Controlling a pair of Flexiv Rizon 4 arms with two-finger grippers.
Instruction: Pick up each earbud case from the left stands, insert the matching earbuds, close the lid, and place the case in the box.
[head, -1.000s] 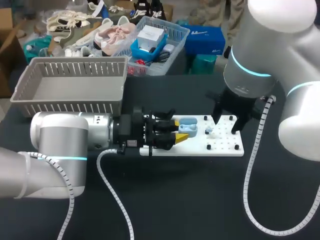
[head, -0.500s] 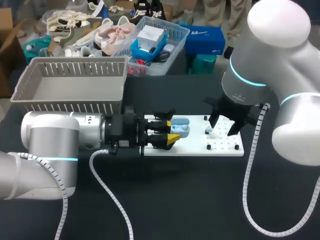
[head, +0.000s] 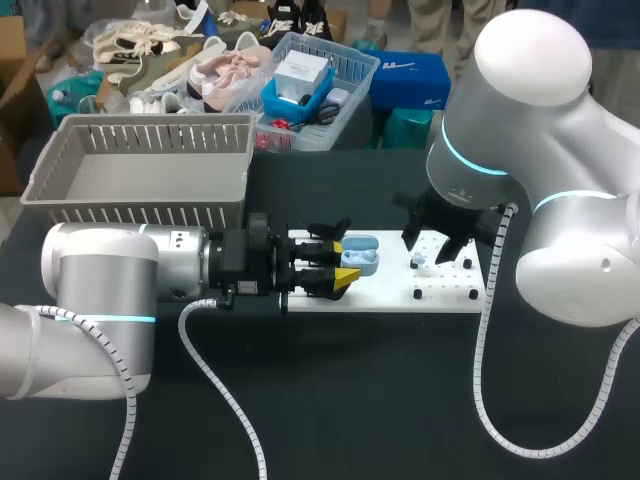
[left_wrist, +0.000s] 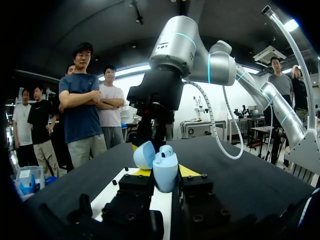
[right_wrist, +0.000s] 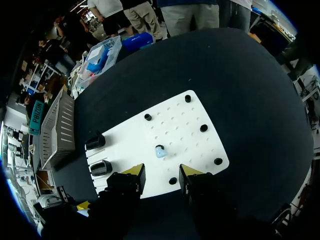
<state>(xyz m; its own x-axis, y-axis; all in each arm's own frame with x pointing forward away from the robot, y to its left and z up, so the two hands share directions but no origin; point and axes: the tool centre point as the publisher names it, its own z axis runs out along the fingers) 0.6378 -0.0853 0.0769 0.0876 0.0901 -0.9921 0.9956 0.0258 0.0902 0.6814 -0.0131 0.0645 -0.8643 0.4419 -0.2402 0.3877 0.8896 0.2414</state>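
Left tool clamps open earbud case by body; right tool released over earbud: looks light, slick; pinch sides gently.

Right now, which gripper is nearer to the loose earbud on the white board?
Right. The right gripper hangs open just above the earbud; the left gripper is at the other end of the white board, shut on the earbud case.
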